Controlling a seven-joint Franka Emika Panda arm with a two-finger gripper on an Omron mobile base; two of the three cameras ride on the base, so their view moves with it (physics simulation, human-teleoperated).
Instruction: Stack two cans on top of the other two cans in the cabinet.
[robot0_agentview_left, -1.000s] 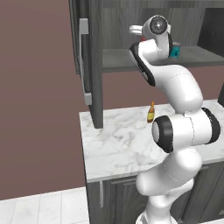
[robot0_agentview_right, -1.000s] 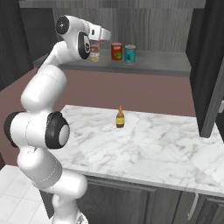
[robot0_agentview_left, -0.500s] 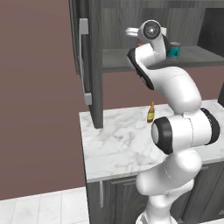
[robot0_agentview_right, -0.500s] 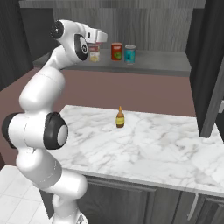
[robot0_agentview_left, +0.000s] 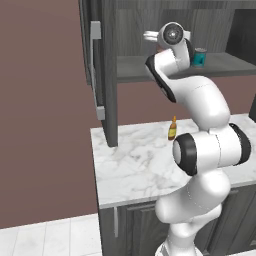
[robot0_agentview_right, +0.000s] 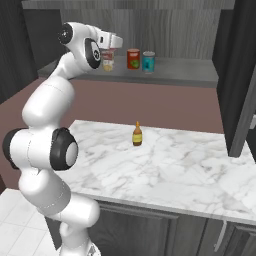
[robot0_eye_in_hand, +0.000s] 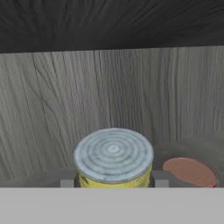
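Between claw fingers: yellow-labelled can.

My gripper is inside the cabinet, above the shelf, with a can between my fingers. On the shelf to its right stand two more cans side by side. Below, a bottle stands on the counter.
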